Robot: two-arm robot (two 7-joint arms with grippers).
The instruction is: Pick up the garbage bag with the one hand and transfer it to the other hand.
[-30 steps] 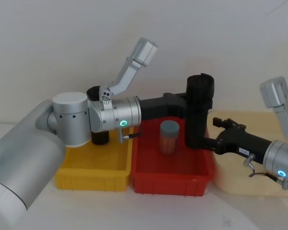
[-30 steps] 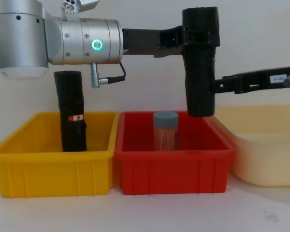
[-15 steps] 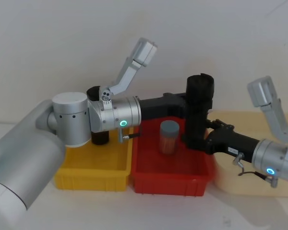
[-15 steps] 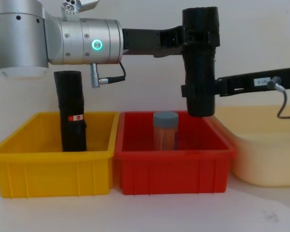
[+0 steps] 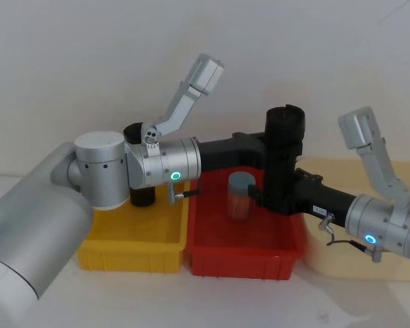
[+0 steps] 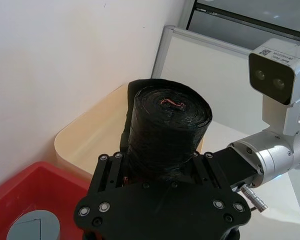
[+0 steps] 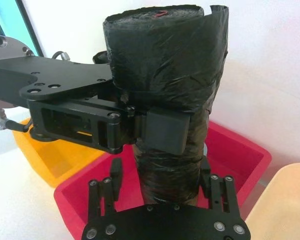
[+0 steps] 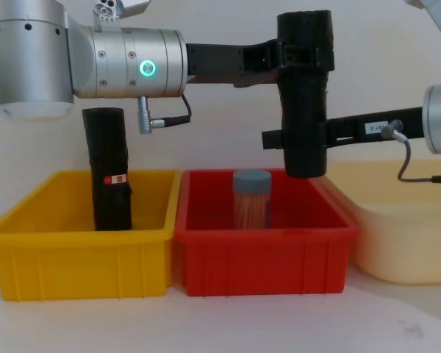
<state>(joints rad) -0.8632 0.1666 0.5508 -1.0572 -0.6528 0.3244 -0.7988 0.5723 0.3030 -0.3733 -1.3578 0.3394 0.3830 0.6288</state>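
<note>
The garbage bag (image 8: 303,95), a tall plain black roll, hangs upright above the red bin (image 8: 264,254). My left gripper (image 8: 305,59), on the wrist with the green ring, is shut on the roll's upper part, and its pad (image 7: 162,131) presses against the side. My right gripper (image 8: 294,137), on the wrist with the blue ring, reaches in from the right at the roll's lower part. Its fingers (image 7: 116,172) stand open on either side of the garbage bag (image 7: 165,65), with a small gap on one side.
A blue-lidded jar (image 8: 251,198) stands in the red bin, just below and left of the hanging roll. A second black roll with a red-and-white sticker (image 8: 109,169) stands in the yellow bin (image 8: 81,257). A cream tray (image 8: 404,243) lies at the right.
My right arm has slid left, and its fingers now straddle the roll's lower part instead of stopping at its right side. The left gripper and the roll have not moved.
</note>
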